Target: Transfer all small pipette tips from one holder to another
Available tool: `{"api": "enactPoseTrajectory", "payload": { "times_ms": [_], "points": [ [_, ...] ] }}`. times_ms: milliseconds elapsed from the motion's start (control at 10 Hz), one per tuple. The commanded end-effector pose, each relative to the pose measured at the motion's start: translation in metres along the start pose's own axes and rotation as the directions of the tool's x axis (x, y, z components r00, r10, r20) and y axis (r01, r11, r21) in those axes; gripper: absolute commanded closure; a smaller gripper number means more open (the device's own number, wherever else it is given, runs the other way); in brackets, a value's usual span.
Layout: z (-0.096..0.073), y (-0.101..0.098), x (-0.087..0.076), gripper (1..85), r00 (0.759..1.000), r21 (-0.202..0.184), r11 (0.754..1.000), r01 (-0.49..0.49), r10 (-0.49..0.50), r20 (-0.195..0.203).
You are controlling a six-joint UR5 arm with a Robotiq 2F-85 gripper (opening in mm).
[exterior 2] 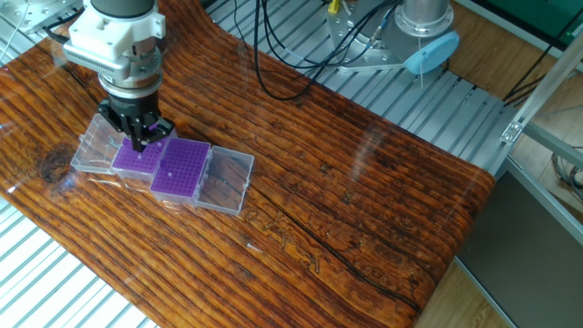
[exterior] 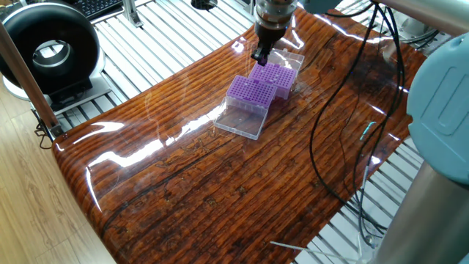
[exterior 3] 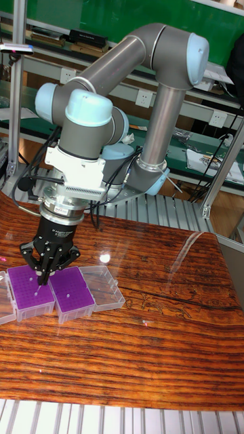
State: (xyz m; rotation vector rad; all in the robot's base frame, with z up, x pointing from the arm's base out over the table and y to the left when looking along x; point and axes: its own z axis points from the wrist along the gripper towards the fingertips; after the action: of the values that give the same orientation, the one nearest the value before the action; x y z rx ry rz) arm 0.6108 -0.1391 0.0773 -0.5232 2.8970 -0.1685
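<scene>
Two square purple holders stand side by side, each in a clear box with its lid folded flat. In the one fixed view the near holder (exterior: pixel 249 92) touches the far holder (exterior: pixel 277 75). My gripper (exterior: pixel 261 57) hangs low over the far holder's back edge. In the other fixed view my gripper (exterior 2: pixel 139 139) is above the left holder (exterior 2: pixel 135 158), beside the right holder (exterior 2: pixel 180 169). In the tall view the gripper (exterior 3: pixel 43 277) points down at the left holder (exterior 3: pixel 28 293), fingers drawn together. A few white pipette tips can be made out in the racks; any between the fingers is too small to make out.
Clear lids (exterior 2: pixel 226 180) (exterior 2: pixel 94 146) lie open on the outer sides of the holders. Black cables (exterior: pixel 344 139) hang from the arm across the wooden table (exterior: pixel 220 191). A round black device (exterior: pixel 47 51) stands beyond the table's left edge, on slatted metal.
</scene>
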Motion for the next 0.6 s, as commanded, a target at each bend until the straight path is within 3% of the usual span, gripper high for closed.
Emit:
{"api": "enactPoseTrajectory", "payload": {
  "times_ms": [0, 500],
  "points": [
    [0.0011, -0.0027, 0.0052, 84.3, 1.0, -0.01, 1.0, -0.005, 0.005, 0.008],
    [0.001, -0.0029, 0.0094, 84.3, 1.0, -0.019, 1.0, 0.008, -0.008, 0.012]
  ]
}}
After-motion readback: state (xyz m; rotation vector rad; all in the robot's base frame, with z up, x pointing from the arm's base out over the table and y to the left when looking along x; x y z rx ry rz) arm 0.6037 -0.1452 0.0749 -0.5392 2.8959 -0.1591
